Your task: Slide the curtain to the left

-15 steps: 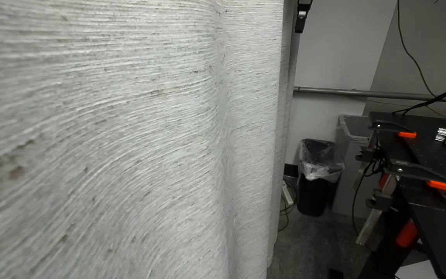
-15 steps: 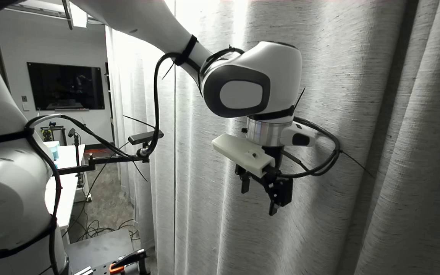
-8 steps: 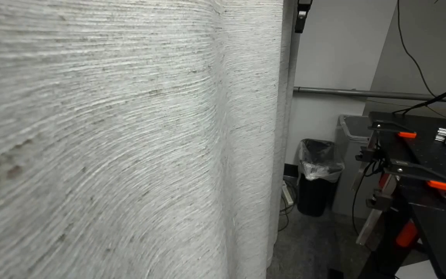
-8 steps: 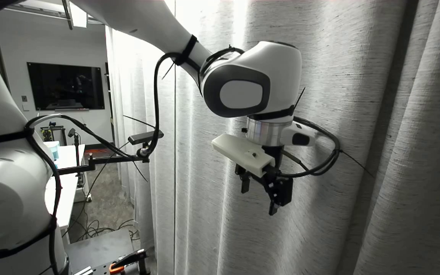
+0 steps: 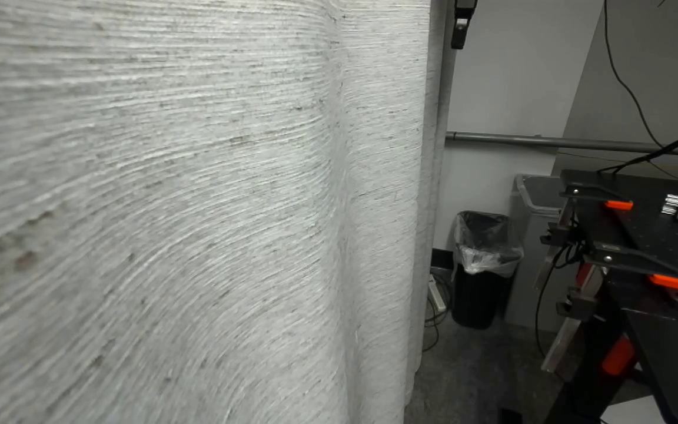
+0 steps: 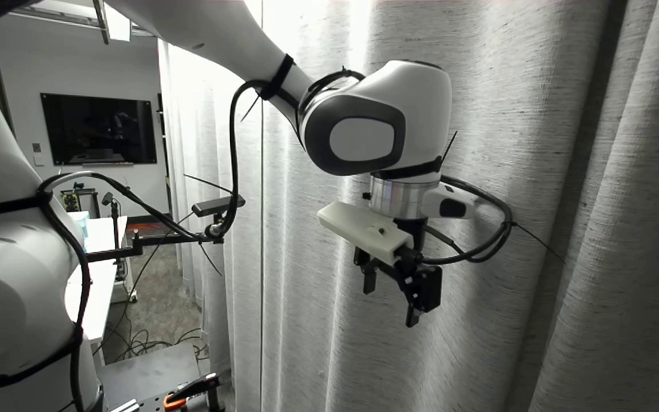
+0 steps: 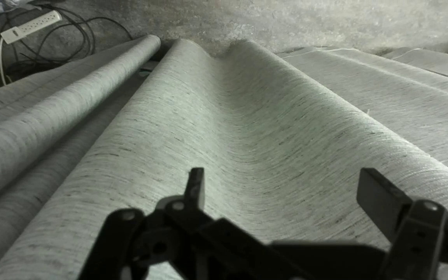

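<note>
The curtain is light grey-white woven fabric with dark horizontal streaks and vertical folds. It fills much of both exterior views [image 5: 227,176] [image 6: 495,274] and most of the wrist view [image 7: 247,128]. My gripper [image 6: 390,306] is black and points down in front of the curtain. In the wrist view its two fingers [image 7: 281,173] are wide apart with nothing held between them. A curtain trough lies beyond the fingers, with a ridge on each side. I cannot tell whether a finger touches the fabric. In an exterior view a dark jointed part [image 5: 462,26], seemingly a gripper finger, shows past the curtain's edge.
A black bin [image 5: 483,294], a grey bin [image 5: 533,253] and a black table with orange-tipped clamps [image 5: 645,265] stand beside the curtain. A power strip [image 7: 31,26] and cables lie on the floor. A white table [image 6: 98,286] and wall screen [image 6: 98,130] are farther back.
In the last half second my gripper has shifted slightly down and to the right in an exterior view. The fingers stay apart. The curtain shows almost no movement.
</note>
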{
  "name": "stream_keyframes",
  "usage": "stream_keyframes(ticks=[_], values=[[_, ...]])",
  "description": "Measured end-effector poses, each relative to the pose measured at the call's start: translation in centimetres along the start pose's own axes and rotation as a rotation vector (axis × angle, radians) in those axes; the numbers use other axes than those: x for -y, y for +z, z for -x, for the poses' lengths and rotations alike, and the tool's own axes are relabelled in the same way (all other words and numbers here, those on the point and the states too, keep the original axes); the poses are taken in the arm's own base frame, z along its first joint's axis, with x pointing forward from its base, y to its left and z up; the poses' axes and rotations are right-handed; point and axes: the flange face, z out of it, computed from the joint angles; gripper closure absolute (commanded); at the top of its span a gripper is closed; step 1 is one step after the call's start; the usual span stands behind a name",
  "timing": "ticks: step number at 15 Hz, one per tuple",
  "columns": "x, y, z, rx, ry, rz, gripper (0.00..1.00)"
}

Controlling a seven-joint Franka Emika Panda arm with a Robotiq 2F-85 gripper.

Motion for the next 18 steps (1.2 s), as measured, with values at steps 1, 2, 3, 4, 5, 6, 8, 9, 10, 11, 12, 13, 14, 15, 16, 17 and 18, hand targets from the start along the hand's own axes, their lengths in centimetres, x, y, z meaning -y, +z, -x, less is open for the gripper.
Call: stream_keyframes(ticks=[1,2,3,4,5,6,8,9,10,11,12,13,14,15,16,17,18], values=[[-0.6,-0.1,0.3,0.002,0.011,0.012,0.00],[-1.3,-0.3,0.6,0.004,0.024,0.024,0.00],[-2.2,-0.5,1.1,0.005,0.038,0.036,0.00],[-3.1,-0.8,1.6,0.005,0.054,0.048,0.00],[-4.1,-1.1,2.1,0.004,0.070,0.063,0.00],[-5.1,-1.4,2.7,0.002,0.085,0.078,0.00],[-7.0,-2.1,3.9,-0.003,0.112,0.110,0.00],[-7.9,-2.4,4.5,-0.004,0.122,0.128,0.00],[-8.7,-2.7,5.0,-0.007,0.132,0.144,0.00],[-9.5,-3.0,5.4,-0.016,0.143,0.159,0.00],[-10.1,-3.3,5.8,-0.026,0.155,0.168,0.00],[-10.6,-3.5,6.0,-0.040,0.165,0.177,0.00],[-11.0,-3.8,6.1,-0.059,0.172,0.187,0.00],[-11.3,-4.1,6.0,-0.083,0.174,0.199,0.00],[-11.5,-4.6,5.9,-0.110,0.175,0.214,0.00],[-11.7,-5.1,5.6,-0.138,0.175,0.229,0.00],[-11.8,-5.7,5.4,-0.168,0.177,0.241,0.00]])
